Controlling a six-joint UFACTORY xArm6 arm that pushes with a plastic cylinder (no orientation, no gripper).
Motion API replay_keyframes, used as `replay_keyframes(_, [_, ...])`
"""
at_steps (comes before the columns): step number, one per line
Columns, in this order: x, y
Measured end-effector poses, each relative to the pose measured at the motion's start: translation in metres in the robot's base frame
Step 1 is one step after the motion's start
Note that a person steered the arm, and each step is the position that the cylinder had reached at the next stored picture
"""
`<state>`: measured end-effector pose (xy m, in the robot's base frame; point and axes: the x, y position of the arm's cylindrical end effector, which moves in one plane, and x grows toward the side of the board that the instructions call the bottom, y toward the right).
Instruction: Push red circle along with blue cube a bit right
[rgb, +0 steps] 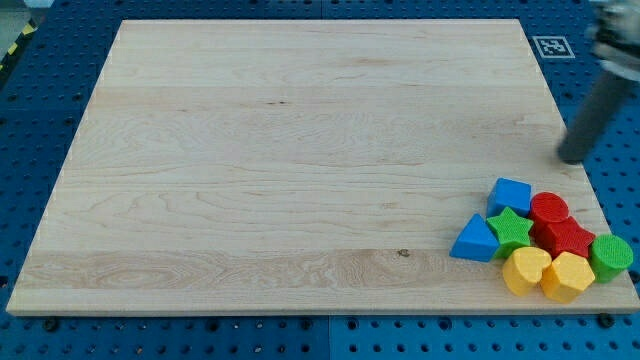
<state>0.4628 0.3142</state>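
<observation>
The pale wooden board (300, 170) carries a touching cluster at the view's lower right, where the red circle block (549, 208) sits just right of the blue cube block (511, 194). My tip (572, 157), a bare dark rod holding nothing, moves apart just beyond the red circle.

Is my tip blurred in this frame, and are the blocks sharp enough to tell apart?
Camera view: the rod is soft with blur; my tip moves just beyond the cluster, apart from it. The blue cube and red circle are crisp, evenly lit, no glare on the wooden board.
</observation>
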Motion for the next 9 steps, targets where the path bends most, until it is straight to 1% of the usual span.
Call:
replay_keyframes(1, [0.027, 0.031])
replay_keyframes(2, [0.047, 0.031])
replay_keyframes(3, [0.082, 0.030])
replay_keyframes(4, [0.149, 0.028])
replay_keyframes(5, [0.150, 0.028])
replay_keyframes(6, [0.142, 0.007])
replay_keyframes(8, [0.061, -0.073])
replay_keyframes(9, [0.034, -0.105])
